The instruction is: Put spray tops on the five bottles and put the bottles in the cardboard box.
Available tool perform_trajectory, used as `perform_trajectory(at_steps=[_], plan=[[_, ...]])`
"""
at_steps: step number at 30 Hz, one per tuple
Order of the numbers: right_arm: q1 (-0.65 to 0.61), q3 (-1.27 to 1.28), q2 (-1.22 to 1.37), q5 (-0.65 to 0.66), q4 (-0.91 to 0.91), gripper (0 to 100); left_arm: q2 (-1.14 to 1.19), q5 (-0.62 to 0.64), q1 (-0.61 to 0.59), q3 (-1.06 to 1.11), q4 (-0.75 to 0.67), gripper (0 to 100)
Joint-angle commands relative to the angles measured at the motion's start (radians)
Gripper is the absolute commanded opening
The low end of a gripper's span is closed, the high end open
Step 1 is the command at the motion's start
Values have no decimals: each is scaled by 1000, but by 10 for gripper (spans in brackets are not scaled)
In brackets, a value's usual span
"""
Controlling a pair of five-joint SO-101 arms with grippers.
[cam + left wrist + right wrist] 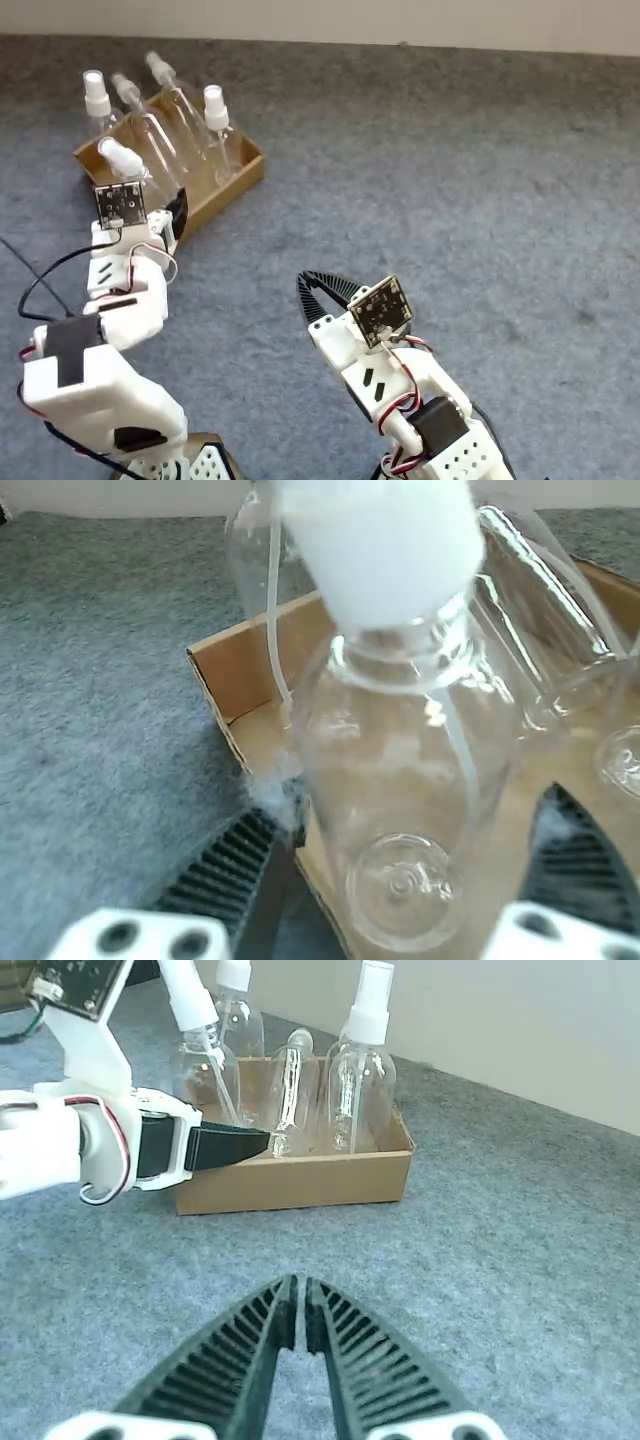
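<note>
The cardboard box (236,184) sits at the table's far left with several clear bottles in it, each with a white spray top, such as the upright one (216,125). At the box's near corner my left gripper (162,198) is open around the lower body of one more capped bottle (400,750), which tilts over the box wall (228,685). From the right wrist view that bottle (205,1065) leans above the left gripper's black finger (228,1146). My right gripper (300,1308) is shut with nothing in it, low over the carpet, well short of the box (300,1182).
Grey carpet covers the table, with wide free room to the right of the box (450,180). A pale wall runs along the far edge. Black cables trail beside both arm bases (40,285).
</note>
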Motion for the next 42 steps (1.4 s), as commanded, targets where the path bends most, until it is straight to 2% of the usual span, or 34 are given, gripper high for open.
perform_trajectory(at_steps=[1,6,9,17,27,30,33,36,42], plan=[[13,99,-7,14,2,19,-128,-11,-10,41,-14,319],[13,99,-7,14,2,19,-289,-12,-10,125,-11,319],[13,99,-7,14,2,19,-390,-61,-7,171,77,318],[13,99,-12,14,53,19,-771,-84,-25,231,503,316],[13,99,-13,14,54,19,-1420,-83,-21,157,1304,314],[13,99,-13,14,54,19,-1578,-83,-19,105,1491,250],[13,99,-13,14,56,19,-1690,-87,-18,59,1628,149],[13,99,-12,14,56,19,-1758,-91,24,18,1734,91],[13,99,-10,14,56,19,-1814,-91,213,-119,1921,0]])
